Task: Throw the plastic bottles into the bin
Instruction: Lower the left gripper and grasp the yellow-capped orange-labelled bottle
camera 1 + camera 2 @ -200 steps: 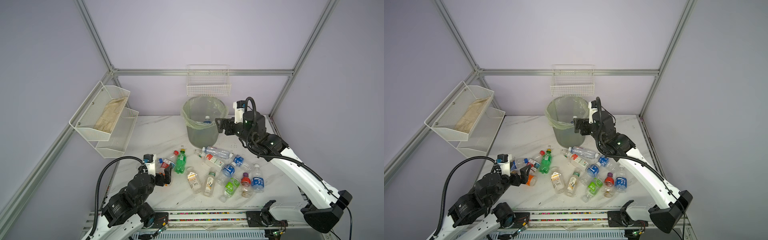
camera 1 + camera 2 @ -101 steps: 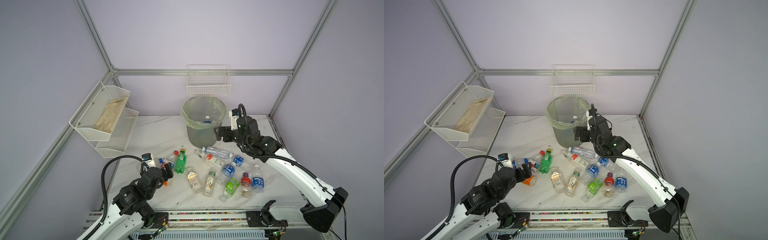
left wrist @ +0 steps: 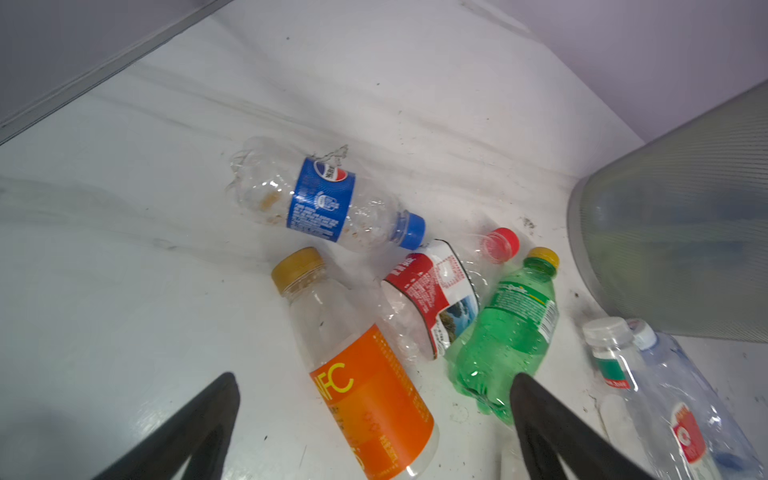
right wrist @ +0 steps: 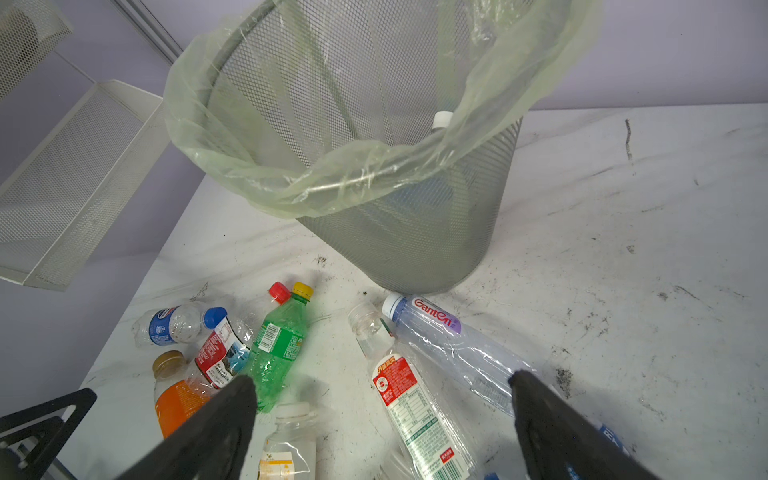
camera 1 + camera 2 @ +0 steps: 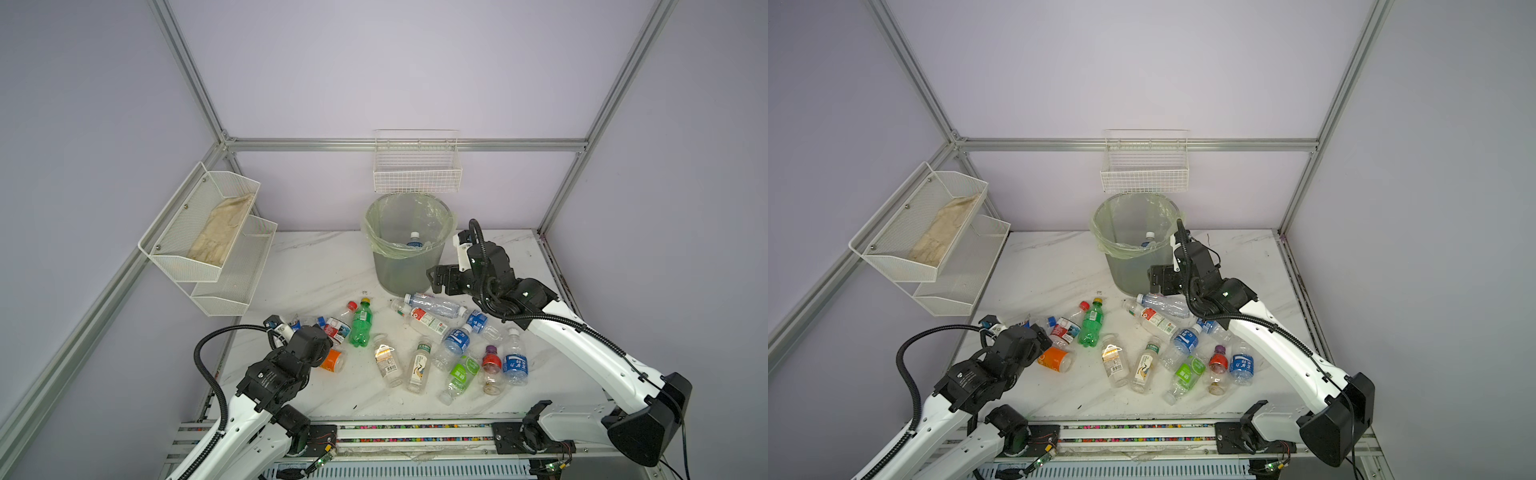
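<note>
Lavender walls (image 5: 415,62) and an aluminium frame (image 5: 407,144) enclose one white marble-patterned table (image 5: 324,257), its top scuffed with dark specks. One white mesh two-tier shelf (image 5: 232,286) hangs on the left wall, with a beige cloth (image 5: 220,232) in its upper tier.

One round grey mesh bin (image 5: 399,270), lined with a pale green bag folded over its rim, stands upright at the back of the table. It stands directly below one white wire basket (image 5: 417,174) on the back wall.

Two black grippers hang well above the table. The left gripper (image 3: 372,376) has its fingers spread wide and empty, with the orange-labelled NFC bottle (image 5: 332,360) lying between them. The right gripper (image 4: 380,377), also spread wide and empty, hangs higher, in front and to the right of the bin, above the clear Ganten bottle (image 5: 434,304).

Thirteen plastic bottles (image 5: 419,368) lie scattered on the table in front of the bin. One is a green Sprite bottle (image 5: 360,328); the rest are clear. One more, a white-capped bottle (image 5: 414,240), sits inside the bin.
</note>
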Controlling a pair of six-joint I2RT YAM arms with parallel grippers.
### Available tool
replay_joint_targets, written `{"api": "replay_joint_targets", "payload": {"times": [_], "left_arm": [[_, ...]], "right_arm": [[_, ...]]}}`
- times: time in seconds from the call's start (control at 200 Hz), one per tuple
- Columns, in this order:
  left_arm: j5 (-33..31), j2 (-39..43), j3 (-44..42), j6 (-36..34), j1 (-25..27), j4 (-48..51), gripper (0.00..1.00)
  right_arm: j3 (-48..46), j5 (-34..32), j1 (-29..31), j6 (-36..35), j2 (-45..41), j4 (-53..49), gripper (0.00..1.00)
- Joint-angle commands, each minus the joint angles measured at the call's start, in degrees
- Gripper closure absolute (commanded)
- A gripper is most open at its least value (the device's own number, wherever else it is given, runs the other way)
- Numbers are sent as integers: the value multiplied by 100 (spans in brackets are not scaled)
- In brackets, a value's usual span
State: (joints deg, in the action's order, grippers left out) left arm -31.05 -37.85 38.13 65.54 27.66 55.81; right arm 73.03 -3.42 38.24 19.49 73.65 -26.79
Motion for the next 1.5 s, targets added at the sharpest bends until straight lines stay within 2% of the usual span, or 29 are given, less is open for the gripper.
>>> {"api": "replay_joint_targets", "payload": {"times": [0.0, 0.24, 0.575, 0.715, 1.38, 1.49], "left_arm": [[372, -257, 357, 302, -413, 307, 0], [892, -960, 290, 425, -790, 218, 0], [1407, -1089, -223, 730, -1070, -199, 0], [1520, -1173, -379, 811, -1090, -321, 9], [1792, -1855, -991, 1022, -1123, -1230, 21], [1890, -1945, -1109, 1033, -1127, -1425, 31]], "right_arm": [[-81, -19, -1, 85, -205, -152, 3], [-258, -78, -1, 174, -298, -168, 3], [-342, -111, -1, 292, -319, -169, 3], [-413, -115, -1, 318, -333, -144, 3], [-710, -159, -1, 383, -411, -81, 2], [-750, -185, -1, 392, -436, -83, 3]]}}
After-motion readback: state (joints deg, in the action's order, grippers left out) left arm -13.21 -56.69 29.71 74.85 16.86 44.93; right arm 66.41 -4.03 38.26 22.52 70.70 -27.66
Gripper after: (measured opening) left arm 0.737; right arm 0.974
